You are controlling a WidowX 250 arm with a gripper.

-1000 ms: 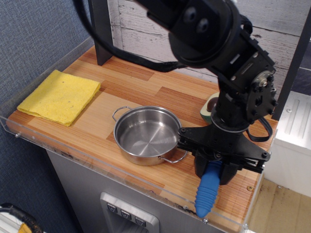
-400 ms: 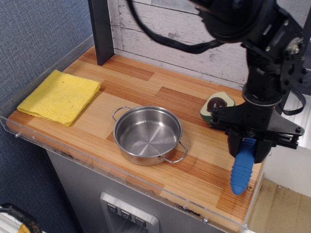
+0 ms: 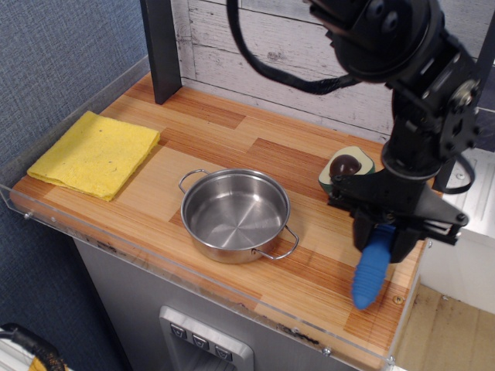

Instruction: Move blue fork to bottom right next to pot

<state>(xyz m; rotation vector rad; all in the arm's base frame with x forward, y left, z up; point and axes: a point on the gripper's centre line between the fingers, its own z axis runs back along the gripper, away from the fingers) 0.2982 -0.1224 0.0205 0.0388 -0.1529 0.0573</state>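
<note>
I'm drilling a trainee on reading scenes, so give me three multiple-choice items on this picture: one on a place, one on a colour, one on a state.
1. Where is the yellow cloth?
A. at the table's left end
B. inside the pot
C. under the pincer

2. What colour is the fork handle?
A. red
B. blue
C. green

3. What does the pot hold?
A. the fork
B. the avocado half
C. nothing

Answers:
1 A: it lies flat, far left of the pot.
2 B: the blue fork hangs handle-down from the pincer, right of the pot.
3 C: its shiny inside is bare; the avocado half sits behind the pincer.
</note>
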